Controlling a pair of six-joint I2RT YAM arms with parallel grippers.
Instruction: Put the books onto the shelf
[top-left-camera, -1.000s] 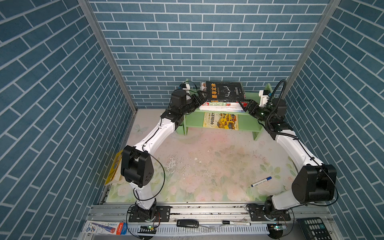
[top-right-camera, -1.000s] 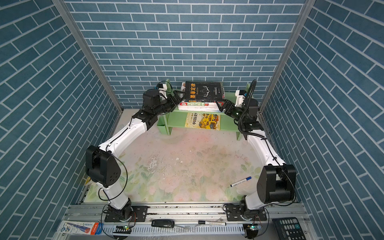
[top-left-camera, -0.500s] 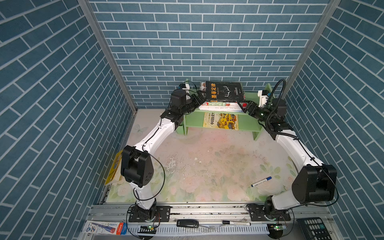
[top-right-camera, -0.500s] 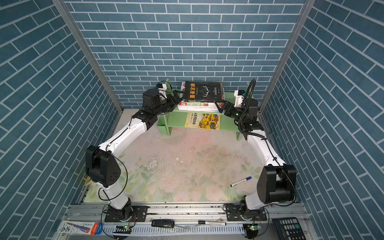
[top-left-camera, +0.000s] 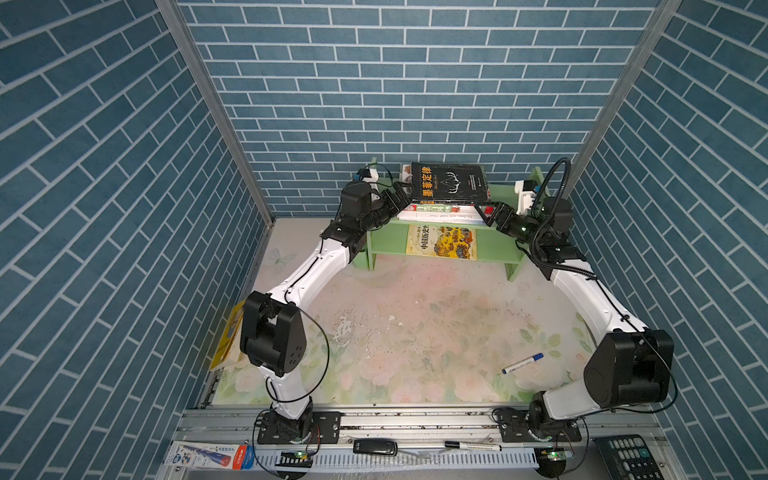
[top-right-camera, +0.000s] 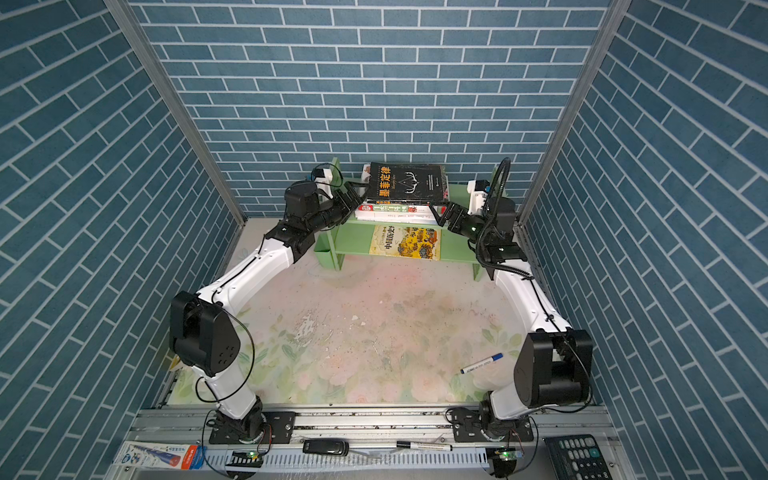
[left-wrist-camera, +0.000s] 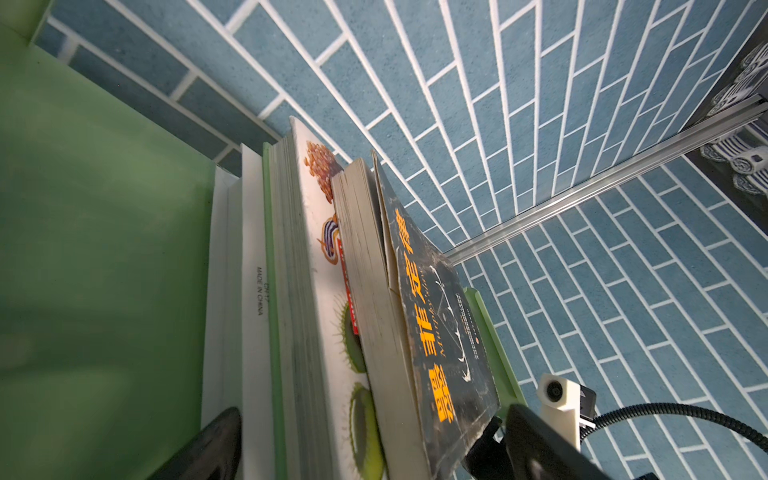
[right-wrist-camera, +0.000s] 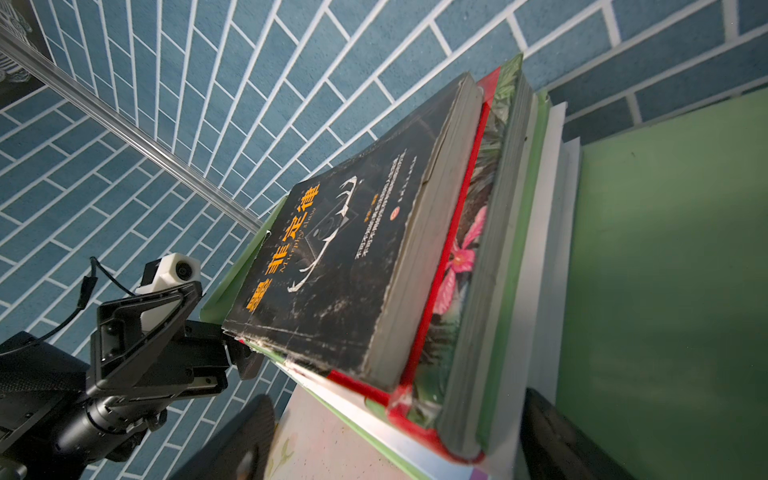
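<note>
Lying at the left edge of the table (top-left-camera: 415, 316), one yellow book (top-left-camera: 227, 332) is off the shelf (top-left-camera: 498, 245). The left gripper (top-left-camera: 400, 196), jaws spread wide, stands at the left end of the stack (top-left-camera: 440, 210) on the upper tier, with the black book (top-left-camera: 449, 180) on top. An illustrated book (top-left-camera: 441, 242) lies below, and the right gripper (top-left-camera: 487, 209), equally spread, flanks the right end.

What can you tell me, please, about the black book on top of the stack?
The black book is a worn paperback with orange characters and a white antler-like drawing, edges scuffed, cover lifting from greyed pages. It lies flat, face up, atop the green botanical book, crowning the stack on the green shelf, upper tier.
</note>
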